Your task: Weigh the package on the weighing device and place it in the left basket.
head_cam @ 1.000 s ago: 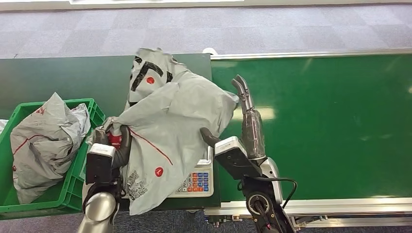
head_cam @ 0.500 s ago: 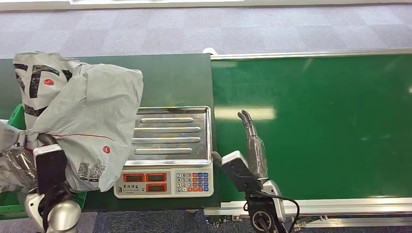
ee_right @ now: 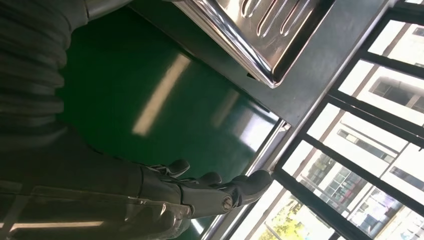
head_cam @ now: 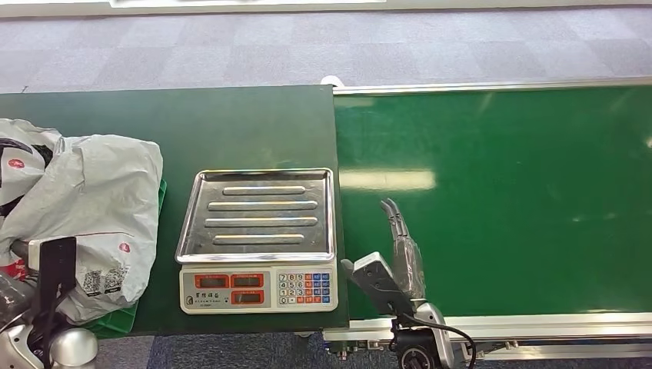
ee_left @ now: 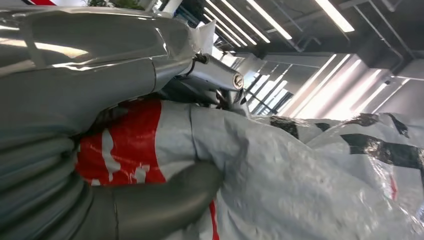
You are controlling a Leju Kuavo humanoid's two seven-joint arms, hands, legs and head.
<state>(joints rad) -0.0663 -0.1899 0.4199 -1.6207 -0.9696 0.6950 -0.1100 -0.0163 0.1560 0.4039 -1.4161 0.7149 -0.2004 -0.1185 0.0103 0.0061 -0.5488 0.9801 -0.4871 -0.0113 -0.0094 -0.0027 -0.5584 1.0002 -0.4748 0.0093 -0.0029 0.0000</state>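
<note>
A grey plastic package [head_cam: 92, 207] with red and black marks lies over the green basket [head_cam: 115, 323] at the far left of the head view. My left hand [head_cam: 23, 269] grips it from below; the left wrist view shows my thumb [ee_left: 165, 195] pressed into the package [ee_left: 300, 180]. The scale [head_cam: 260, 238] stands in the middle with a bare steel pan [head_cam: 260, 215] and a keypad front. My right hand [head_cam: 396, 246] hovers open over the belt just right of the scale, fingers [ee_right: 210, 187] stretched out straight, holding nothing.
A green conveyor belt [head_cam: 500, 192] with a metal rail along its near edge runs to the right of the scale. The dark green table [head_cam: 154, 123] carries the scale. Grey carpet floor [head_cam: 323, 46] lies beyond. The basket is mostly hidden under the package.
My left hand has carried the package off the scale and leftward, down over the basket. The scale pan now lies bare. My right hand has drawn back toward me and lower.
</note>
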